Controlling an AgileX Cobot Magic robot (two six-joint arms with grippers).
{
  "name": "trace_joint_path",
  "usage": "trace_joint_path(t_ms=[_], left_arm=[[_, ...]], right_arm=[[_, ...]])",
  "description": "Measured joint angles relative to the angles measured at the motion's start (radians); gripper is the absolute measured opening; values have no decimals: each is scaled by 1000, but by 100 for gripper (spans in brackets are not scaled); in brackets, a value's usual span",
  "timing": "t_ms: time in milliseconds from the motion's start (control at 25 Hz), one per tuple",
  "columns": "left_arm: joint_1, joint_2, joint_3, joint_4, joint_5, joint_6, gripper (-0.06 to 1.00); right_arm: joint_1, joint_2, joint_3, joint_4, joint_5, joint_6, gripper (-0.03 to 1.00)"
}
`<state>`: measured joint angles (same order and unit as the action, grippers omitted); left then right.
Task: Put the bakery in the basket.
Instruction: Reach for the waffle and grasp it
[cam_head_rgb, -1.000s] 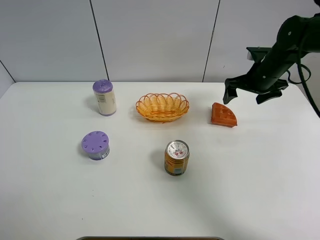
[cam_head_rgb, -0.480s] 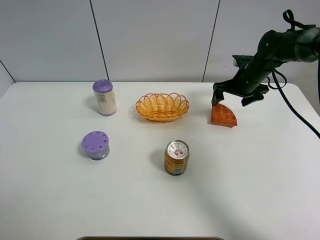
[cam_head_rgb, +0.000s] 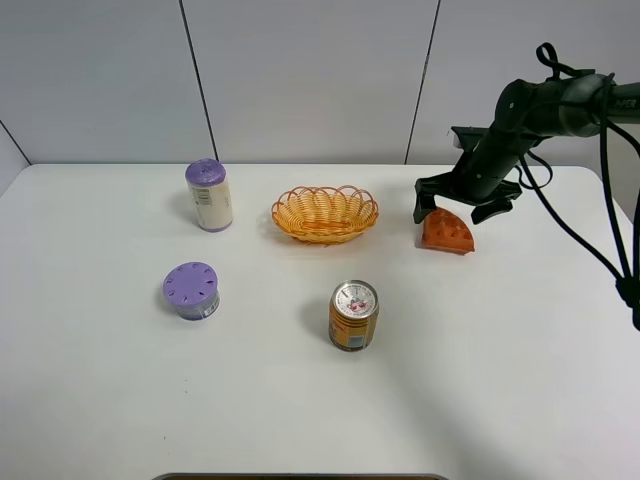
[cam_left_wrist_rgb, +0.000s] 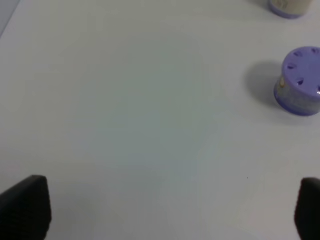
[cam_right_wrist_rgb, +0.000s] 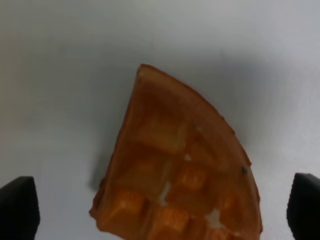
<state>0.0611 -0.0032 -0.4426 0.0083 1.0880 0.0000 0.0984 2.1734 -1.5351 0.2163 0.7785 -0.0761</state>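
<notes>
The bakery (cam_head_rgb: 447, 233), an orange-brown waffle wedge with a grid top, lies on the white table right of the basket (cam_head_rgb: 325, 213), a shallow woven orange-yellow oval. My right gripper (cam_head_rgb: 452, 212) hangs open right over the wedge, one finger on each side of its far end. In the right wrist view the wedge (cam_right_wrist_rgb: 180, 175) fills the middle between the two dark fingertips (cam_right_wrist_rgb: 19, 207). My left gripper (cam_left_wrist_rgb: 165, 210) is open over bare table; it is out of the exterior high view.
A gold drink can (cam_head_rgb: 353, 315) stands in front of the basket. A tall purple-capped bottle (cam_head_rgb: 209, 194) and a short purple-lidded jar (cam_head_rgb: 191, 290) stand at the left; the jar also shows in the left wrist view (cam_left_wrist_rgb: 299, 81).
My right arm has swung left and down, from beyond the wedge to right over it. The wedge, basket and left gripper have not moved.
</notes>
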Motion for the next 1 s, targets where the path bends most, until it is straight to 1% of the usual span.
trace_joint_path(t_ms=[360, 600, 680, 1000], left_arm=[[0, 0, 0, 0, 0, 0, 99], [0, 0, 0, 0, 0, 0, 99], [0, 0, 0, 0, 0, 0, 99], [0, 0, 0, 0, 0, 0, 99]], right_arm=[[0, 53, -3, 11, 3, 26, 99], [0, 72, -3, 16, 23, 27, 99], [0, 73, -4, 16, 26, 30, 96], [0, 74, -4, 16, 53, 76, 77]])
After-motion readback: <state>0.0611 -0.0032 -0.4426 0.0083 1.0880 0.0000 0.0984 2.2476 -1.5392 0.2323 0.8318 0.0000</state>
